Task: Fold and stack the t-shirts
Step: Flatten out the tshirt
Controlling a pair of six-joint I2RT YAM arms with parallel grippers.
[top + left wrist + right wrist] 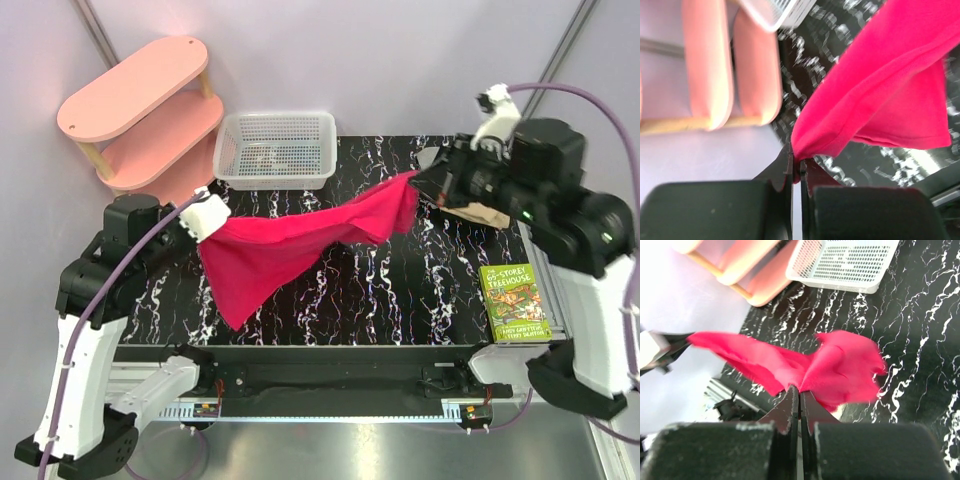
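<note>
The crimson-pink t-shirt [300, 240] hangs stretched in the air above the black marbled table [400, 290], held between both arms. My left gripper [205, 222] is shut on its left end; in the left wrist view the cloth [875, 85] is pinched between the fingertips of the gripper [799, 162]. My right gripper [428, 180] is shut on the right end; in the right wrist view the shirt [840, 365] bunches at the gripper [799, 389]. A tan folded piece [480, 212] shows under the right arm. The grey shirt shows partly near it; the pale pink shirt is out of view.
A white mesh basket [275, 150] stands at the table's back, also in the right wrist view [850, 262]. A pink tiered shelf [140, 110] stands at back left. A green book [514, 302] lies at the table's right edge.
</note>
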